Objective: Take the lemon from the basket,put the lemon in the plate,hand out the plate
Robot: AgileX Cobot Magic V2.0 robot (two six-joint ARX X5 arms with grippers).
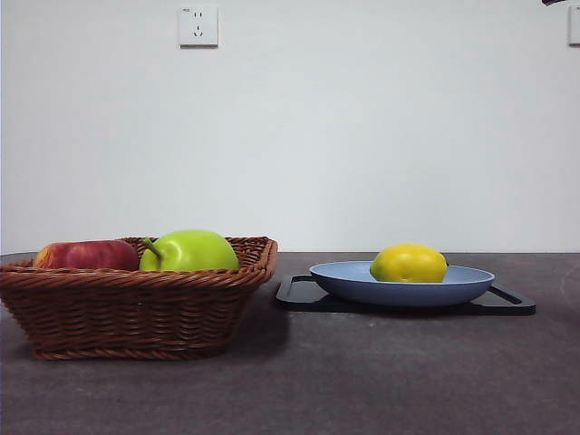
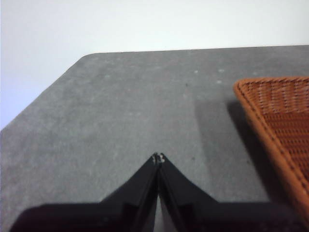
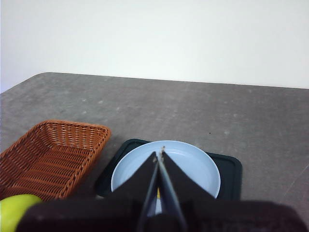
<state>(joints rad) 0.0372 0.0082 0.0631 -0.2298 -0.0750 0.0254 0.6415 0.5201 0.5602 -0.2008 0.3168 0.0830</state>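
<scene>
Two steps appear complete: the lemon [image 1: 409,263] rests in the blue plate [image 1: 458,288] on the black tray [image 1: 512,303], clear of the wicker basket [image 1: 136,308]. Right gripper [image 3: 160,152] hovers on the near side of the plate, jaws closed and empty; left gripper [image 2: 158,158] waits closed beside the basket.

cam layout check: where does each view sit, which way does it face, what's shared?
Front: low, table height, facing the wall; basket, lemon on plate; one dark arm tip at a top corner.
Left wrist: above the table beside the basket; left gripper shut, empty.
Right wrist: above the near side of the table, facing the plate; right gripper shut, empty.
Shared: all three see the basket; front and right wrist share the plate.
</scene>
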